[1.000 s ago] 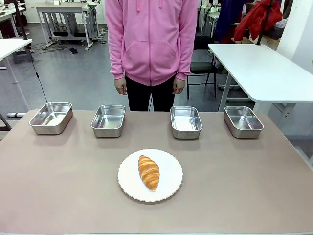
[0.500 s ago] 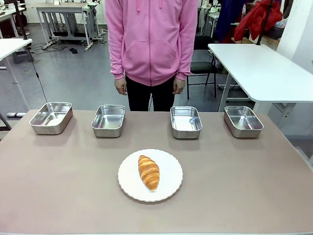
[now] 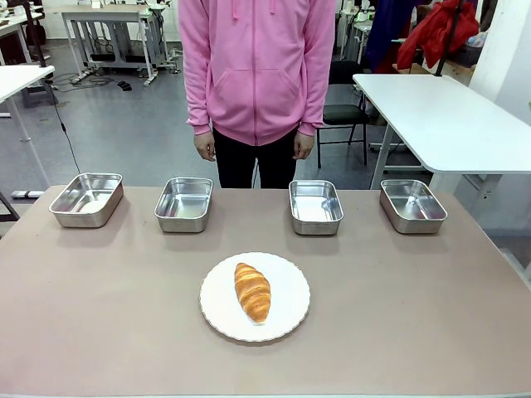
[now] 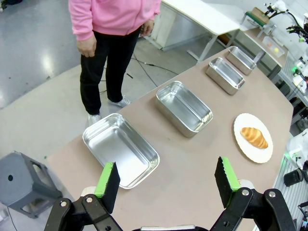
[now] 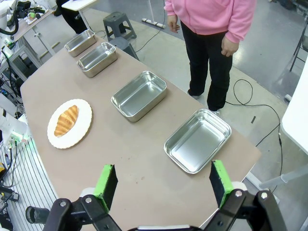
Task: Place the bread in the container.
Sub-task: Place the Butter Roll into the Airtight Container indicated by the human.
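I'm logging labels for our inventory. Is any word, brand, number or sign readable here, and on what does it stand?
No text can be read.
The croissant, plate, four pans and table bear no print.
The person's pink hoodie is plain.
Anything farther off is too small to tell.

Your left gripper (image 4: pixel 167 182) hangs raised, green-padded jaws spread wide with nothing between them; your right gripper (image 5: pixel 162 183) hangs likewise, wide and empty.
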Robot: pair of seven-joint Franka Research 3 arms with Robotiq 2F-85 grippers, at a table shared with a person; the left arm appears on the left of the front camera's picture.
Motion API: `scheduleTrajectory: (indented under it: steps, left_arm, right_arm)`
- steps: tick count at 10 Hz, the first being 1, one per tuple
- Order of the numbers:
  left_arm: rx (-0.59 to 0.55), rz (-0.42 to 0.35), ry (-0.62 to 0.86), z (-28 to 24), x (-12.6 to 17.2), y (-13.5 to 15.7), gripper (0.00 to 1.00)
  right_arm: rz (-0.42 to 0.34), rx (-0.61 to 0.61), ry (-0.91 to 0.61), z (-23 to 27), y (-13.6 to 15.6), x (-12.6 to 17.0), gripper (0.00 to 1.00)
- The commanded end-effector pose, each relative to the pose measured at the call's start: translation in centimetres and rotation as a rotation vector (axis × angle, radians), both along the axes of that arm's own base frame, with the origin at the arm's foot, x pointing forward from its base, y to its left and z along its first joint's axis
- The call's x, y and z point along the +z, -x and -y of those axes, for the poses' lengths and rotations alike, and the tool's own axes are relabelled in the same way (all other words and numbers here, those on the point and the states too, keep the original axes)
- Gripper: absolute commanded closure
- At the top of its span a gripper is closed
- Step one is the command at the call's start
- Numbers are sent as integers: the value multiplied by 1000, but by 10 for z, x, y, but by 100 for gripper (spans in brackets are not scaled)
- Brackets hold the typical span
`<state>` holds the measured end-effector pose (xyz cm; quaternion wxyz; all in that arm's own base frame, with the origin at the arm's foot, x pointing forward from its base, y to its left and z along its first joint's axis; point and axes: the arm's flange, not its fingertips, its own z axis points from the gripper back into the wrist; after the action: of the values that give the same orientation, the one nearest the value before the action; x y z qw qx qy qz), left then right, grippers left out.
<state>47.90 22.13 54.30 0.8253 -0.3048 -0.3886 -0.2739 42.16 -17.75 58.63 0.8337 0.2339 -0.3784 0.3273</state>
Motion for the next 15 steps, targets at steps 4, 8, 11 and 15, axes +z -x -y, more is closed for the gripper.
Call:
scheduleTrajectory:
  steps: [4,8,11,15]
  left_arm:
    - [-9,12,10,0,1,1,0]
    - [-9,12,10,0,1,1,0]
    - [-9,12,10,0,1,1,0]
    - [-9,12,10,0,1,1,0]
  right_arm:
    - [5,4,-2,-2,0,2,0]
    - [5,4,-2,-2,0,2,0]
    - [5,4,-2,-2,0,2,0]
    - [5,4,-2,-2,0,2,0]
